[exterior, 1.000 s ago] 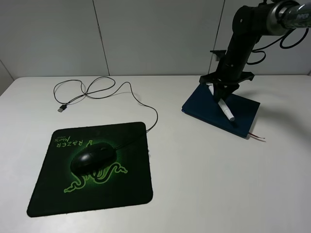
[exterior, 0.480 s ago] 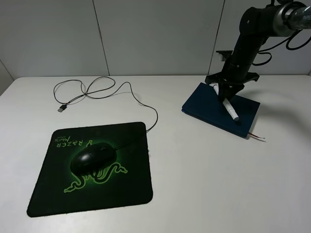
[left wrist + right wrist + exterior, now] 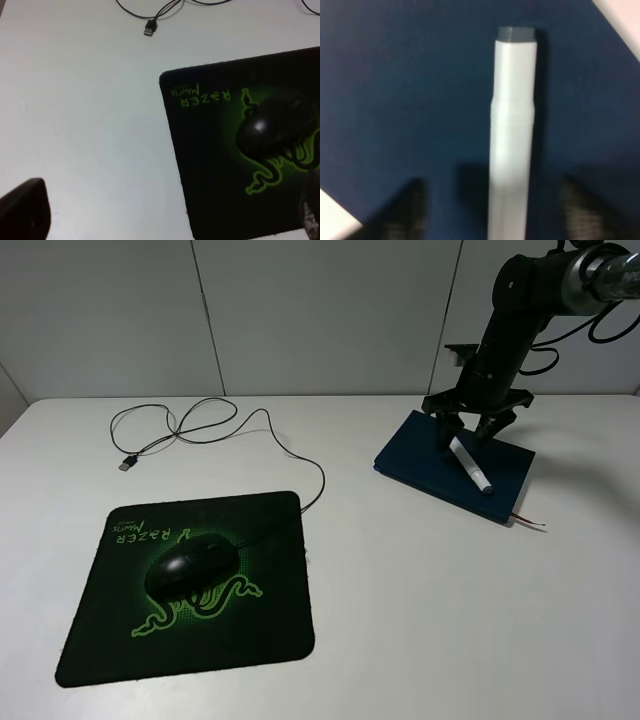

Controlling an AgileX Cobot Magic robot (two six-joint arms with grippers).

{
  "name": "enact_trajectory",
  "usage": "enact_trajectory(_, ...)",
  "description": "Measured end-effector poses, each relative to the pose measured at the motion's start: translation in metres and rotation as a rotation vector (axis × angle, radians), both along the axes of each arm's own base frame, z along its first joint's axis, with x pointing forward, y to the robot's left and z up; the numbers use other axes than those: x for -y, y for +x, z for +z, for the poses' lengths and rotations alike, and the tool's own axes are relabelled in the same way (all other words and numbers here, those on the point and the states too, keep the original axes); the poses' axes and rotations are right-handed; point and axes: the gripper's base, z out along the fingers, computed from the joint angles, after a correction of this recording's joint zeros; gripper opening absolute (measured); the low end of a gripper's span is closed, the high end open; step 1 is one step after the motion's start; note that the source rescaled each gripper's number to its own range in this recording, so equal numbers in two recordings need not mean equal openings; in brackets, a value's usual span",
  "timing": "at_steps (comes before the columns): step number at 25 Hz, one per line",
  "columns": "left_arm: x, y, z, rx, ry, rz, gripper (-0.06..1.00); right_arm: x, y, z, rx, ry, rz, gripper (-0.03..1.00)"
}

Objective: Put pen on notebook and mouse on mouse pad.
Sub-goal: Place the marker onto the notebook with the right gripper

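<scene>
Nearest me, at about 8 o'clock on the desk, I see the mouse pad lying flat with the mouse sitting on its green logo; I judge that half of the job done; the mouse cable trails off toward 11 o'clock and ends in a plug on bare desk. The left wrist view looks down on that same pad and mouse; dark shapes sit at its edges, but I cannot tell from them how the left end effector stands.

Farther off, at about 2 o'clock, the notebook lies flat with the pen resting along its cover, grey end pointing toward 4 o'clock; the right end effector hangs just above the pen's upper end with its fingers spread wide to either side of the barrel, gripping nothing; the right wrist view shows the pen between two blurred dark fingers, clear of both.

I read this as the release step; next I want a straight lift clear, without nudging the pen into a roll.
</scene>
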Motion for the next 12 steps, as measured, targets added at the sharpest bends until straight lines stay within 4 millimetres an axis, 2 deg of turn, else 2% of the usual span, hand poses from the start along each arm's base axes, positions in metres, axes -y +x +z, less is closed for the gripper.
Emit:
enact_trajectory(1, 0.0, 0.0, 0.0, 0.0, 0.0, 0.0, 1.0, 0.0, 0.0, 0.0, 0.0, 0.0, 0.0, 0.85)
enact_trajectory(4, 0.0, 0.0, 0.0, 0.0, 0.0, 0.0, 1.0, 0.0, 0.0003, 0.0, 0.004, -0.001, 0.001, 0.97)
enact_trajectory(12, 0.0, 0.0, 0.0, 0.0, 0.0, 0.0, 1.0, 0.0, 0.0006, 0.0001, 0.008, -0.001, 0.008, 1.0)
